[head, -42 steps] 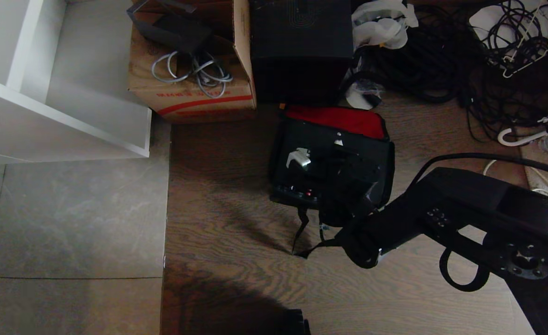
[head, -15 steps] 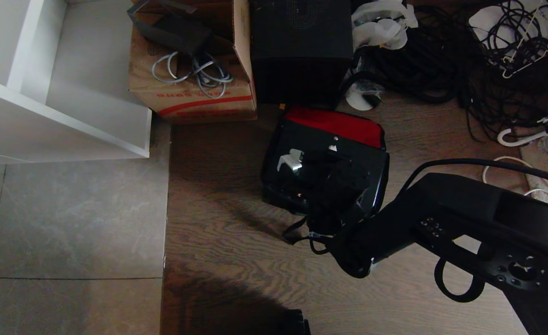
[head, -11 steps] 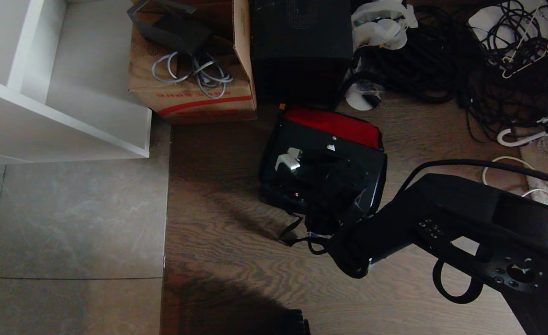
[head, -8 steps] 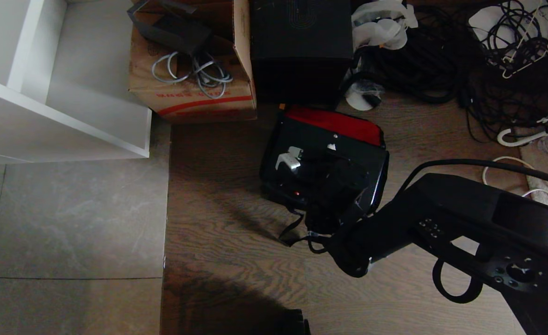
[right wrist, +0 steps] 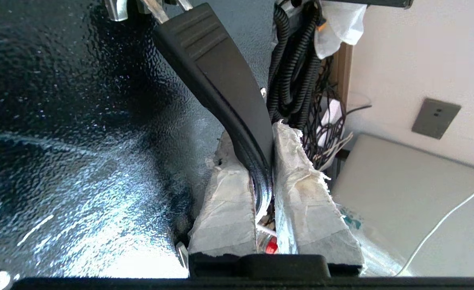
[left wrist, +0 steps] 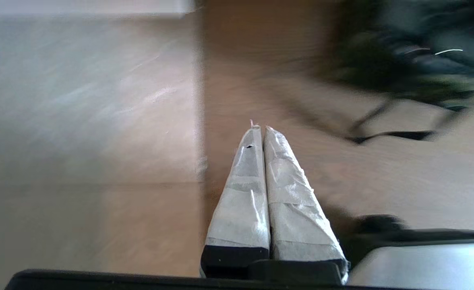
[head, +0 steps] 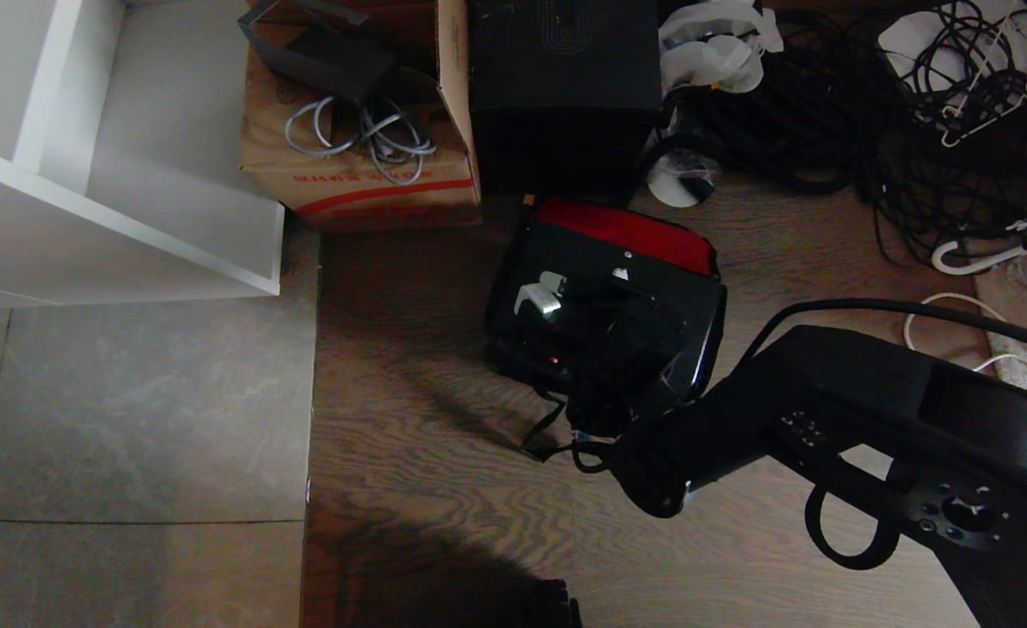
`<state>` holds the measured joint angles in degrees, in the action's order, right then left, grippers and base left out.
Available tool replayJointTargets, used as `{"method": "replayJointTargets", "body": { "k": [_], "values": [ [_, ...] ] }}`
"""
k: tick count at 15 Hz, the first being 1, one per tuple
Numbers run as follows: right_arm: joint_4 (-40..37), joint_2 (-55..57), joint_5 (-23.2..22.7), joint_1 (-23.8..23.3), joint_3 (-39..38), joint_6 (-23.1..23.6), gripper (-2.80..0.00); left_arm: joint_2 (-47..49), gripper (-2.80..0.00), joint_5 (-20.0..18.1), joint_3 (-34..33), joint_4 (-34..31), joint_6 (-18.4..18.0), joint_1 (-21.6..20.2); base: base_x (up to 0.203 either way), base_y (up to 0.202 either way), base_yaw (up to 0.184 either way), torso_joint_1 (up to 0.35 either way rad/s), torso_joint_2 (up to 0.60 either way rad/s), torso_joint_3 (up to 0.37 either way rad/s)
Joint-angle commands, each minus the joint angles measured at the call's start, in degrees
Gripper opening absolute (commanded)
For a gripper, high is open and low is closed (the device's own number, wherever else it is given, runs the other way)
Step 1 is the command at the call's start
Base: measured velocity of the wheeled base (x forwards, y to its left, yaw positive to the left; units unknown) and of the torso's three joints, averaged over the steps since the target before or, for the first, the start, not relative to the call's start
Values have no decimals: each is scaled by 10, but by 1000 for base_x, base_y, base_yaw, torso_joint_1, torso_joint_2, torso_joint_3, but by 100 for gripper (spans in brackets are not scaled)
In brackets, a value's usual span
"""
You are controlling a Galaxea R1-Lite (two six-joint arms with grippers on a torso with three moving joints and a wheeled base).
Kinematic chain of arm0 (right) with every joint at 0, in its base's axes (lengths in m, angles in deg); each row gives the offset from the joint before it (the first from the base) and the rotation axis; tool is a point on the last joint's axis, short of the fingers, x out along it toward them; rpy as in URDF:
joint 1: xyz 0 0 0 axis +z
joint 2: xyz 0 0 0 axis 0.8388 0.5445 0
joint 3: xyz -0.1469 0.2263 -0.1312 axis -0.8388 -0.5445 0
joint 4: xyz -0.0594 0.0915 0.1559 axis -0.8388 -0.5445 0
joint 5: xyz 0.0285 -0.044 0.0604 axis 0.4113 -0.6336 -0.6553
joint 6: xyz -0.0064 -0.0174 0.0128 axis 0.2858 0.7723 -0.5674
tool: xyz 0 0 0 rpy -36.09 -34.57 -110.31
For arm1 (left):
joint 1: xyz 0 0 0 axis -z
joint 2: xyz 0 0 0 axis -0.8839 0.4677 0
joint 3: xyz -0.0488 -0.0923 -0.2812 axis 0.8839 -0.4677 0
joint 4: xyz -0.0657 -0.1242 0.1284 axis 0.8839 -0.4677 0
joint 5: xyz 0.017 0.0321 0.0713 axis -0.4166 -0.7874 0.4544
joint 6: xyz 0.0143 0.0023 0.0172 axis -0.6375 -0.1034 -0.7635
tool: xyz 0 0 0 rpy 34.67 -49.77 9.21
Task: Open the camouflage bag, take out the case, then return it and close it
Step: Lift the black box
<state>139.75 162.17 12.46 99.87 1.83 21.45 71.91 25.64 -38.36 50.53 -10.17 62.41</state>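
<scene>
Wooden floor (head: pixel 443 488) fills the middle of the head view, with grey tile (head: pixel 129 436) at 9 o'clock and a white shelf unit (head: pixel 85 174) at 10 o'clock.

Right arm (head: pixel 871 436): enters from 4 o'clock and reaches toward the centre, its wrist over the near edge of the case.

Black box (head: pixel 565 87): tall and plain, at 12 o'clock, just beside a cardboard box (head: pixel 365 183) with a red stripe that holds grey cables.

Cable tangle (head: pixel 871 113): dark cords spread across 1 to 2 o'clock.

Case (head: pixel 605 327): rigid, black and glossy, at the centre of the floor. It sits at the mouth of the camouflage bag (head: pixel 626 235), whose red lid lining shows along the case's 12 o'clock edge. A black strap trails on the floor at 6 o'clock of the case.

Right gripper (right wrist: pixel 265 161): its 2 taped fingers are clamped on the case's black handle (right wrist: pixel 216 72), which has silver metal ends.

Left gripper (left wrist: pixel 259 133): the 2 taped fingers are pressed together on nothing, above bare floor.
</scene>
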Motion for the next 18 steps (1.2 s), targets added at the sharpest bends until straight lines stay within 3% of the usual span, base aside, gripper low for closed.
{"method": "replayJointTargets", "body": {
  "k": [1, 5, 9, 10, 18],
  "values": [
    [5, 1, 5, 2, 6, 5, -280, 64, -280, -53, 57, -9, 1, 0, 0, 0, 0, 0, 0, 0],
    [5, 2, 6, 2, 11, 7, -280, 225, -280, -107, 159, -11, 17, 2, 0, 0, 0, 0, 0, 0],
    [5, 2, 9, 1, 11, 8, -280, 363, -280, -256, 222, -12, 58, 4, 0, 0, 0, 0, 0, 0],
    [5, 2, 9, 1, 11, 8, -280, 385, -280, -275, 224, -11, 63, 5, 0, 0, 0, 0, 0, 0],
    [5, 1, 19, 2, 11, 8, -280, 552, -280, -290, 227, 27, 83, 30, 0, 0, 0, 0, 0, 0]
  ]
}}
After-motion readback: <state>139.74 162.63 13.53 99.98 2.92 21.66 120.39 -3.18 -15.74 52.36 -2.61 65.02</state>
